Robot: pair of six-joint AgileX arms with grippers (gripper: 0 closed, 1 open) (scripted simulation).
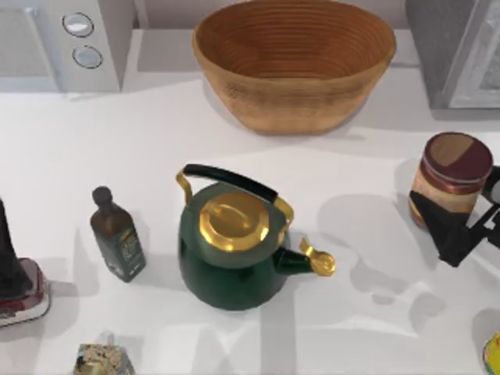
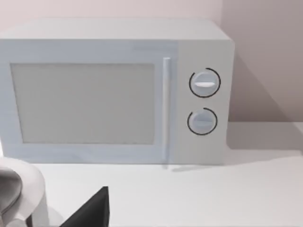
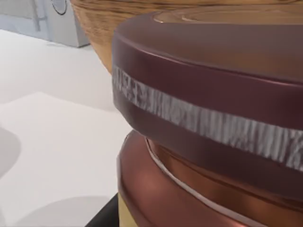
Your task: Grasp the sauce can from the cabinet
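While the white table [image 1: 234, 336] stretches wide, right gripper [image 1: 449, 226] fingers clasp the sauce can [image 1: 451, 181].

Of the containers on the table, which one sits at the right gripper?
The small maroon-topped, tan-sided sauce can; the dark bottle and green kettle stand well left.

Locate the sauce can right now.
In the top view the sauce can is at the table's right edge, right of the green kettle and below the wicker basket, with the right hand closed around its side.
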